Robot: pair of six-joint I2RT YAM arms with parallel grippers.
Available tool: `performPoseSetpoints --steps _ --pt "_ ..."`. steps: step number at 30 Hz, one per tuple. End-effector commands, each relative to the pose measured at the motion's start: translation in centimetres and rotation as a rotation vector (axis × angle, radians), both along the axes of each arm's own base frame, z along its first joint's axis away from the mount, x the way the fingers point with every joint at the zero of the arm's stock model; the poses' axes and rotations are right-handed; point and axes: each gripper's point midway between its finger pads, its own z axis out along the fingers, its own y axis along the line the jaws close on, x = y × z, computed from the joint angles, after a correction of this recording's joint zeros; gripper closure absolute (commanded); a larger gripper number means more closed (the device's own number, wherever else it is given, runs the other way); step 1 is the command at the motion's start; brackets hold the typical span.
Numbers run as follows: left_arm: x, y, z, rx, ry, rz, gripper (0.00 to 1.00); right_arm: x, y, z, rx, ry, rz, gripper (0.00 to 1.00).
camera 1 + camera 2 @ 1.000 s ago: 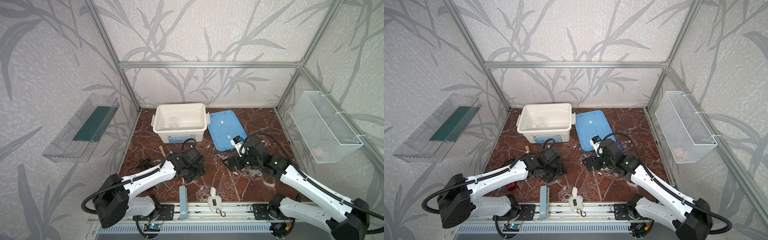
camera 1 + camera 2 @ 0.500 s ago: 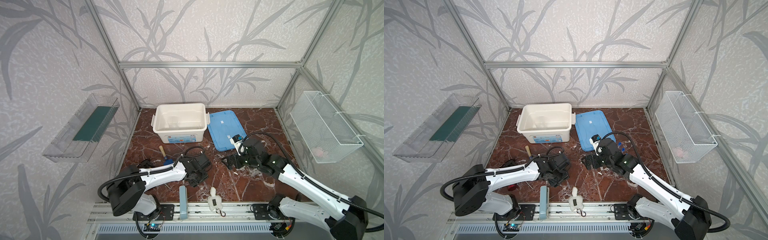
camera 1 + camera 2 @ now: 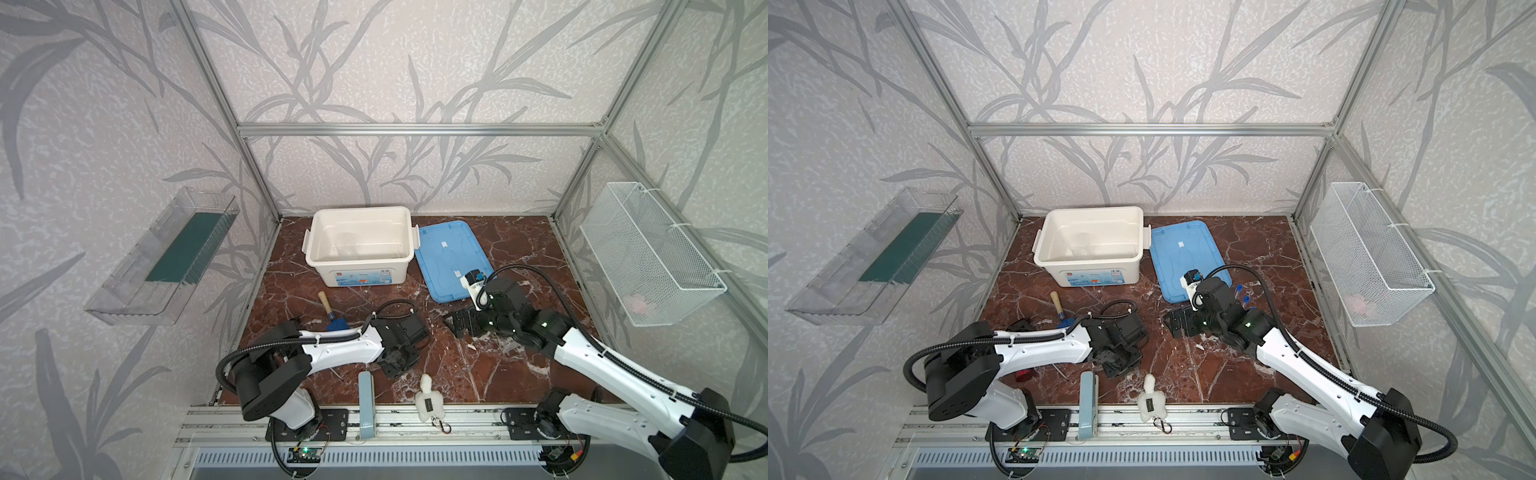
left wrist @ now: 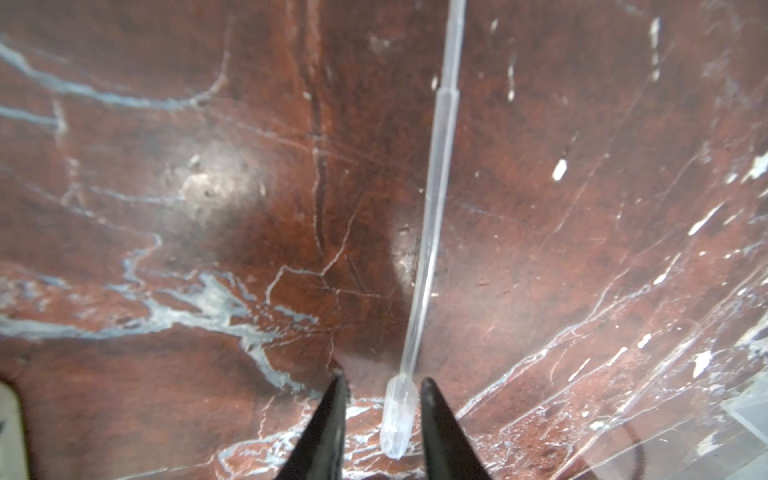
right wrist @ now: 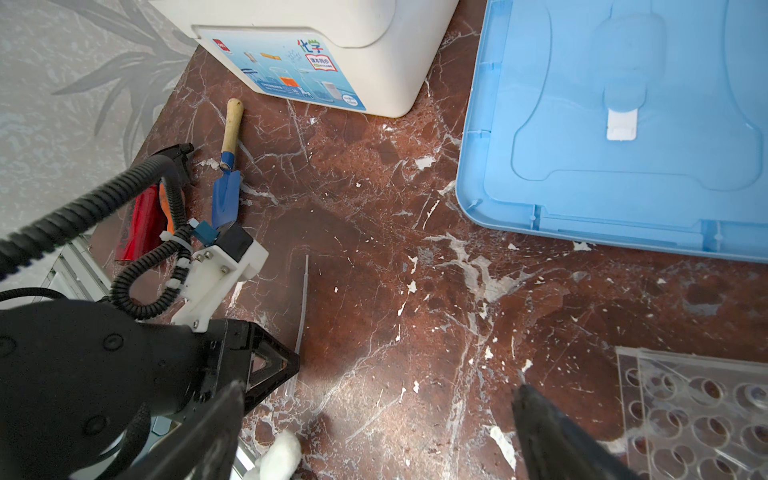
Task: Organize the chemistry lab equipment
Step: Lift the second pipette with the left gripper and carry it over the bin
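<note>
Since a second ago the left arm has folded back and swung toward the near edge, uncovering the blade of the blue trowel [image 3: 332,320]; the right arm sits where it did.

Obs: left tool [image 4: 382,380] low over the tabletop [image 3: 457,374], near side, left of centre; jaws narrowed but not closed, straddling the bulb end of a thin clear rod [image 4: 432,199]; one finger [image 4: 438,424] just beside the bulb, contact not certain; the other stands apart with a gap showing; no grip.

Rod lies flat on the tabletop, thin end pointing away from the left tool, roughly toward the far side; also seen from the right wrist [image 5: 302,307], beside the left tool's black finger.

Right tool [image 5: 380,388] spread wide, nothing between the jaws; right of centre, facing left.

Clear perforated tube rack [image 5: 702,411] flat on the tabletop just beside the right tool.

Caps of the blue-capped tubes [image 3: 1239,287] show just right of the right arm's wrist in a top view; count not clear.

White bin [image 3: 320,249] on the far side, left of centre, open; blue lid [image 3: 449,257] flat on the tabletop just right of it; trowel on the near side of the bin, left of the left tool.
</note>
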Motion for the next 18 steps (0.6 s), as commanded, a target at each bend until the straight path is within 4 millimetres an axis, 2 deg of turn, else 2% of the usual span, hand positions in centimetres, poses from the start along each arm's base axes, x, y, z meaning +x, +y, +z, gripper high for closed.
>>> performPoseSetpoints --steps 1,3,10,11,14,18 --pt "0.1 -0.3 -0.4 0.008 0.013 0.025 0.76 0.3 0.1 0.2 0.012 -0.016 -0.016 0.01" --pt "0.2 -0.5 -0.4 -0.001 0.009 0.021 0.84 0.3 0.1 0.0 0.011 -0.011 -0.020 0.01" --pt "0.9 -0.3 1.0 -0.003 -0.046 0.004 0.93 0.4 0.0 0.2 0.012 -0.012 -0.030 0.01" --pt "1.2 -0.4 1.6 -0.005 -0.071 -0.005 0.97 0.4 -0.1 0.3 0.014 -0.012 -0.034 0.01" --pt "2.2 0.2 3.8 -0.003 -0.163 -0.020 0.97 0.4 0.0 0.9 0.024 -0.014 -0.033 0.01" --pt "4.1 1.8 8.8 0.054 -0.338 -0.096 0.97 -0.1 0.6 3.0 0.088 -0.037 0.000 0.01"
